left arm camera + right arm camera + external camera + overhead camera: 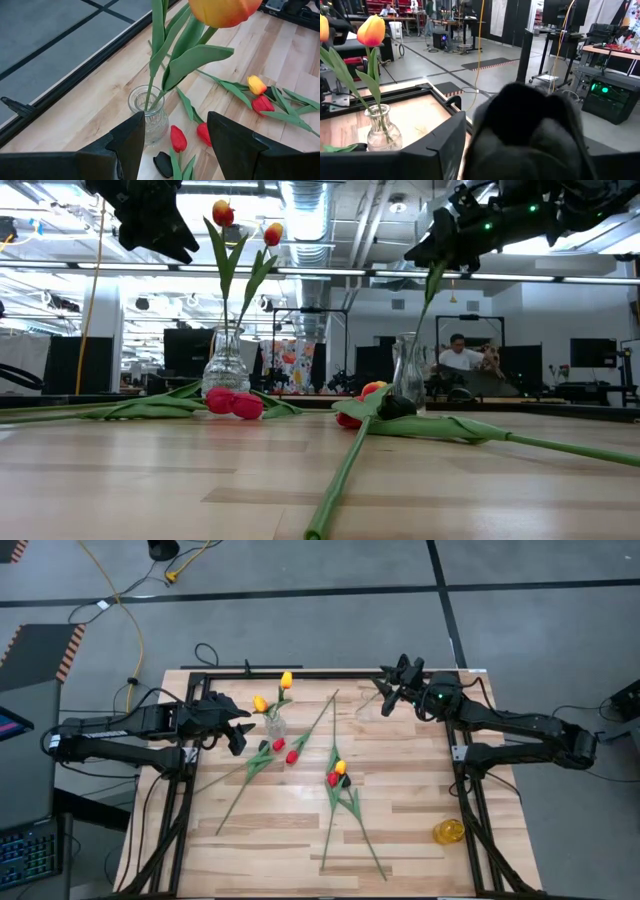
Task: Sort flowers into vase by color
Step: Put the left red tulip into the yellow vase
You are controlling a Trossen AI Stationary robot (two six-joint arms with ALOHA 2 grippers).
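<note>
Two yellow tulips (286,680) stand in the left vase (276,727) at the far left of the worktop (400,830). A second vase (407,373) stands at the far right, and in the low view a green stem rises from it toward the right gripper (392,688) directly above. In the right wrist view a dark bud (527,117) sits between the spread fingers, so the dark flower appears to be just let go; whether it is free of the fingers cannot be told. For a clean finish, the right gripper should be drawn straight back to the right, fingers kept wide, so that the bud is not snagged and the light vase is not tipped.

The left gripper (236,727) hangs open and empty just left of the left vase. Red tulips (285,751) and a red and yellow pair (336,774) lie in the middle of the worktop, unsorted. A yellow object (448,831) sits near the right edge.
</note>
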